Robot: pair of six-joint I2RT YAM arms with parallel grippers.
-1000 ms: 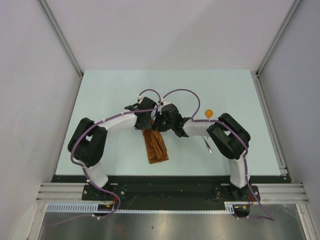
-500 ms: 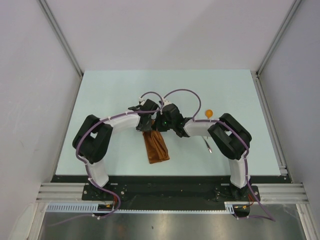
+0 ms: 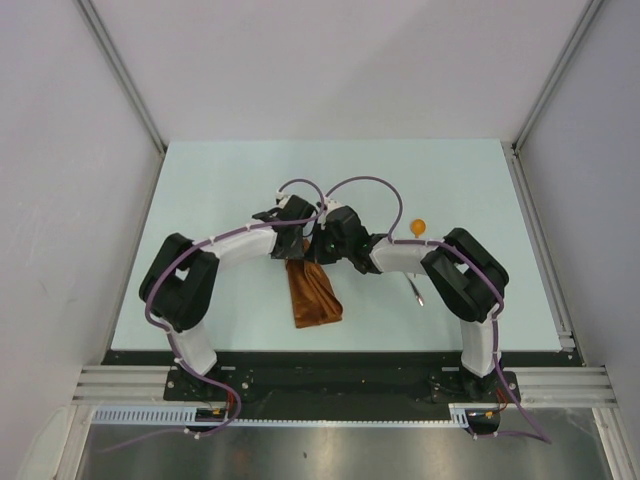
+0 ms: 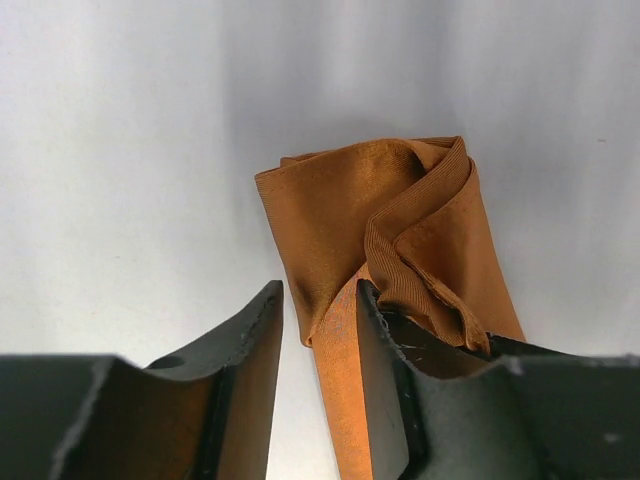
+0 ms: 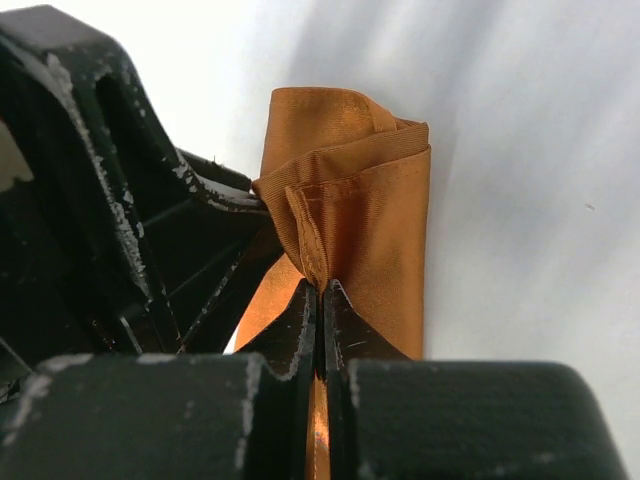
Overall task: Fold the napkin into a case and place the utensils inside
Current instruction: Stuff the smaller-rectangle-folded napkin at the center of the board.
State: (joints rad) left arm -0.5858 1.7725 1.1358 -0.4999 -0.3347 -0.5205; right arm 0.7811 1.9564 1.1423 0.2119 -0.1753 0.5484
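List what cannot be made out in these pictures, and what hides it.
- Top view: the left arm and right arm cover the napkin's far end.
- Top view: the spoon shows only its orange bowl; the right arm hides the handle.
- Top view: the fork is too small, and partly under the right arm; no tines visible.
- Left wrist view: whether the left end effector grips cloth; the bottom edge cuts off the gap.
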